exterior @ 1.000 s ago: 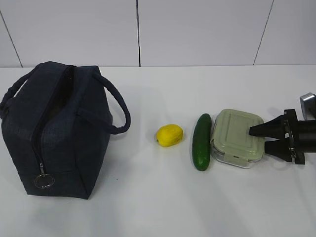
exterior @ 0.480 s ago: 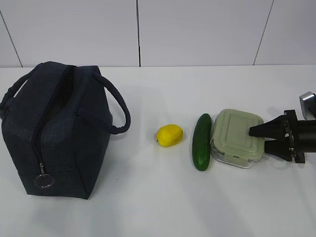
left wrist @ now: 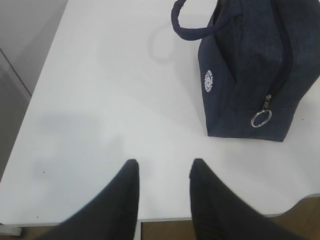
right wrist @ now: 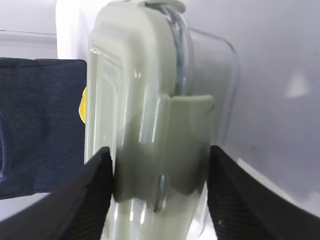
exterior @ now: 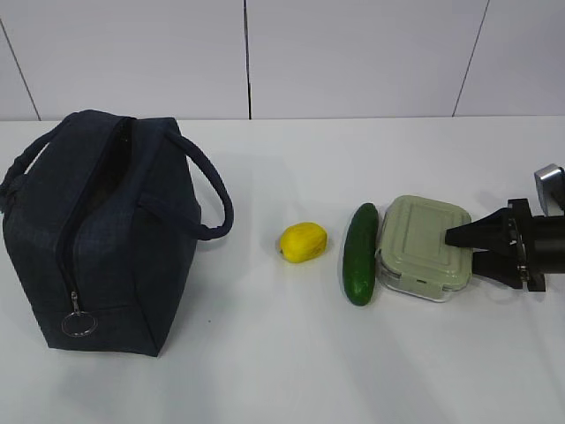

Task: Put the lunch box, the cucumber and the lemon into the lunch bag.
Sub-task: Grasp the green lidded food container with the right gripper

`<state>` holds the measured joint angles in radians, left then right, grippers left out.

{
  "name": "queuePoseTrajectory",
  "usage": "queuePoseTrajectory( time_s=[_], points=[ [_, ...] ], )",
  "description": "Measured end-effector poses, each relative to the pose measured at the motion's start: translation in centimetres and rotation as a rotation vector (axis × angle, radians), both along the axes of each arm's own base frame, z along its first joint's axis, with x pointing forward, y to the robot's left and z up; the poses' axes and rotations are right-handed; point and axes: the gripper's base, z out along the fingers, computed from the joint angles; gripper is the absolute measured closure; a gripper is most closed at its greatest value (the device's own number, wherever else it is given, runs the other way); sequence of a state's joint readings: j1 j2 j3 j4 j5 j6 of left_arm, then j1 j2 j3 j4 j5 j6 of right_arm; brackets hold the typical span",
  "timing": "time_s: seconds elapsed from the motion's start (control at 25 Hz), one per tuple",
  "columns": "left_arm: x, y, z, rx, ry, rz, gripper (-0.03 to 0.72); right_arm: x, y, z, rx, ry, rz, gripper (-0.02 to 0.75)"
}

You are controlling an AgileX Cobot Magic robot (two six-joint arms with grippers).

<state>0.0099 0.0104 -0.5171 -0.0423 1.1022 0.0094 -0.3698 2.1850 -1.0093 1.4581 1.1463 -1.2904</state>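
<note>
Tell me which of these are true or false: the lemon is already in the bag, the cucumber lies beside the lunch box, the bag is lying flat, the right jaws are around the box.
1. The lemon is in the lunch bag. False: it lies on the table.
2. The cucumber lies beside the lunch box. True.
3. The bag lies flat. False: it stands upright, zipper open along the top.
4. The right gripper has its jaws on either side of the box's end. True.
</note>
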Motion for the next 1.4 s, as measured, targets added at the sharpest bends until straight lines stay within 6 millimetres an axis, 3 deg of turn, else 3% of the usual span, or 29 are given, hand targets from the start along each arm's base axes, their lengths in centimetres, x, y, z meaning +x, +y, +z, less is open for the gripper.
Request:
queuePoseTrajectory(
  time_s=[1.4],
  points=[
    [0.00, 0.00, 0.00, 0.000, 0.000, 0.000, 0.442, -0.13, 0.09, 0.05, 0.001, -0.006, 0.025, 0.351]
  ],
)
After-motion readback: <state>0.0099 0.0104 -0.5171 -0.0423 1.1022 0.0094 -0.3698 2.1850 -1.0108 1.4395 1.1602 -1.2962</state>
